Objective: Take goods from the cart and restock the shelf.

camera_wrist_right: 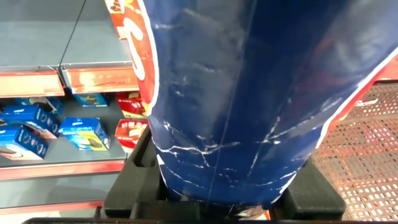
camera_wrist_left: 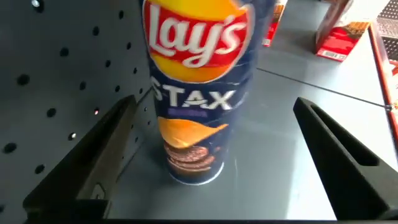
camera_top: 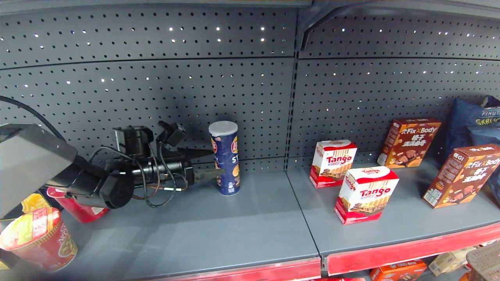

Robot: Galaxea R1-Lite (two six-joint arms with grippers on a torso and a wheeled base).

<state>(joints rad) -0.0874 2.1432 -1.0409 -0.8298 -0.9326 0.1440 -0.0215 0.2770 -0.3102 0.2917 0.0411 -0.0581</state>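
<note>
A blue chip can (camera_top: pixel 225 158) with a white lid stands upright on the grey shelf (camera_top: pixel 234 226), near the pegboard back wall. My left gripper (camera_top: pixel 216 160) is level with the can's lower half and open, and its fingers (camera_wrist_left: pixel 102 155) flank the can (camera_wrist_left: pixel 198 93) without touching it. In the right wrist view my right gripper (camera_wrist_right: pixel 217 193) is shut on a crinkled blue bag (camera_wrist_right: pixel 236 93) with red and white print. The bag hides the fingertips.
Two white-and-red wafer boxes (camera_top: pixel 365 193) and two brown boxes (camera_top: pixel 461 173) stand on the shelf's right half, with dark blue bags (camera_top: pixel 476 117) behind. Red noodle cups (camera_top: pixel 39 244) sit at the left front. Red mesh (camera_wrist_right: pixel 367 162) and lower shelves of boxes (camera_wrist_right: pixel 56 124) lie beyond the held bag.
</note>
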